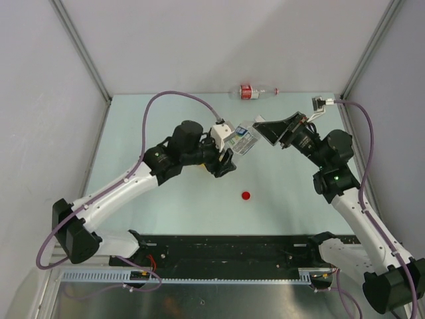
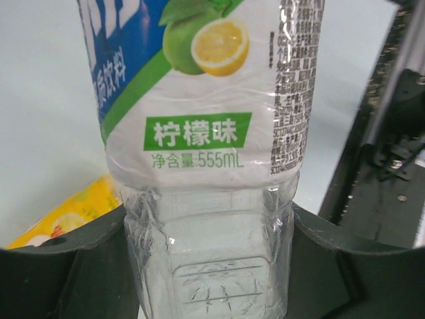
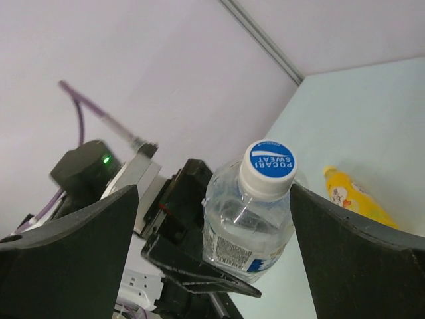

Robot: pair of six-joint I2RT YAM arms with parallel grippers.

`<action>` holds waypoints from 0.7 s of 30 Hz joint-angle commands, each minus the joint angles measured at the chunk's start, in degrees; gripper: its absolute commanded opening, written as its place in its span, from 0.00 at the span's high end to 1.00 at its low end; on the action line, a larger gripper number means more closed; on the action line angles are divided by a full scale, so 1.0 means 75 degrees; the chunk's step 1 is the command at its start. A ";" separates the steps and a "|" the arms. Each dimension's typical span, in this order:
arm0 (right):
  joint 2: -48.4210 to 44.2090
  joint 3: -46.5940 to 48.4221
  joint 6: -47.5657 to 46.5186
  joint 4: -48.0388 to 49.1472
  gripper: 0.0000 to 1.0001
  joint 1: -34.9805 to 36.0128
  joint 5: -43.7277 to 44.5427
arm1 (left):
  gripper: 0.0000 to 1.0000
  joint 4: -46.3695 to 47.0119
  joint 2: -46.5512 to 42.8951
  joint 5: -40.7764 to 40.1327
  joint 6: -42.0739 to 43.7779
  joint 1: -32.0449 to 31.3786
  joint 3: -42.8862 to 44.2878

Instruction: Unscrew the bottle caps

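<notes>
Blue-topped cap sits on the clear Pocari Sweat bottle, clamped at its lower body by the left gripper (yellow bottle lying nearby). Right gripper stands fully apart, fingers flanking the cap without contact.

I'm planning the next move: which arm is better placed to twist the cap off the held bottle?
Right. The right hand is open and lined up with the blue-topped cap, while the left hand grips the bottle around its body, steadying it.
</notes>
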 commanded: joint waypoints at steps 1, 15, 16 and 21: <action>0.0224 0.0668 -0.0110 -0.0719 0.01 0.0095 0.0457 | 0.66 -0.0203 -0.0421 -0.2407 0.0601 -0.0571 -0.0086; 0.1026 0.1710 -0.0738 -0.2887 0.13 0.0359 0.1431 | 0.66 -0.0246 -0.0415 -0.6065 0.0979 -0.1843 -0.0296; 0.1084 0.1729 -0.0746 -0.2940 0.15 0.0389 0.1459 | 0.66 -0.0241 -0.0403 -0.6099 0.0977 -0.1855 -0.0297; 0.1279 0.1747 -0.0701 -0.2878 0.23 0.0567 0.1629 | 0.66 -0.0248 -0.0395 -0.6155 0.0997 -0.1910 -0.0287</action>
